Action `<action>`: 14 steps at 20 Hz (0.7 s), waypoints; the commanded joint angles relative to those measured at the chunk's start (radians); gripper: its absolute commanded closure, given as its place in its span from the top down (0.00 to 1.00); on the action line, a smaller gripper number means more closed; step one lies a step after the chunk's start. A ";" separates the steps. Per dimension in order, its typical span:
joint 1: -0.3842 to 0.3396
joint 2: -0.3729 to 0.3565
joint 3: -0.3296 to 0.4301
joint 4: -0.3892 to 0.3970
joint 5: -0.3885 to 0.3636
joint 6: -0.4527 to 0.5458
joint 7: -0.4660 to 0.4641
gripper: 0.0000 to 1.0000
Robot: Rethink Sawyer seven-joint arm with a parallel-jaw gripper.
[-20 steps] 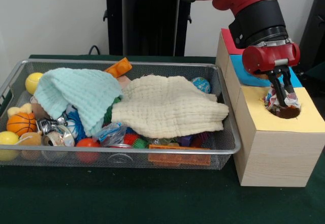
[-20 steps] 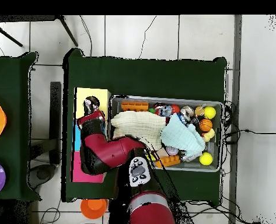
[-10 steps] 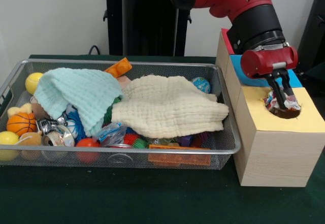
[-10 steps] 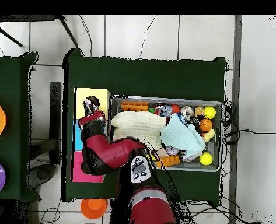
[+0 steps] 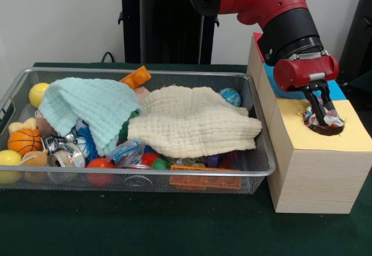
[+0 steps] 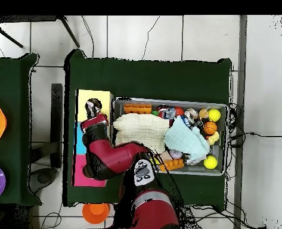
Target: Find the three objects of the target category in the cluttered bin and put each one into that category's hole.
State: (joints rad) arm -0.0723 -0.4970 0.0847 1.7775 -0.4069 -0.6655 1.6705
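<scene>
My gripper [image 5: 318,111] hangs over the round hole [image 5: 326,130] in the yellow-topped wooden box [image 5: 354,143], right of the bin. Its fingers are nearly closed. The knotted rope bundle [image 5: 332,116] of white, red and other strands sits in the hole's mouth, between and behind the fingertips. In the overhead view the gripper [image 6: 93,112] and the bundle [image 6: 93,105] show on the yellow box, left of the bin. The wire mesh bin [image 5: 145,173] holds many toys under a cream cloth [image 5: 192,122] and a mint cloth [image 5: 87,108]. Other target toys cannot be told.
Blue-topped [image 5: 279,73] and red-topped [image 5: 263,47] boxes stand behind the yellow one. In the bin lie yellow balls [image 5: 38,93], a small basketball [image 5: 24,141], an orange block [image 5: 136,77] and a blue globe ball [image 5: 231,97]. The bin also shows in the overhead view [image 6: 226,107].
The fingertips have moved down a little at the hole while the rope bundle stayed in it. The arm's upper part has swung slightly left in the front view.
</scene>
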 commanded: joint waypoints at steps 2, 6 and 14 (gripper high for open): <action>0.008 0.101 -0.015 0.058 -0.019 0.124 0.134 0.00; 0.012 0.099 -0.017 0.058 -0.016 0.130 0.134 1.00; 0.017 0.096 -0.020 0.057 -0.016 0.141 0.138 1.00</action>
State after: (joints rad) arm -0.0651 -0.4978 0.0582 1.7707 -0.3977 -0.6657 1.6705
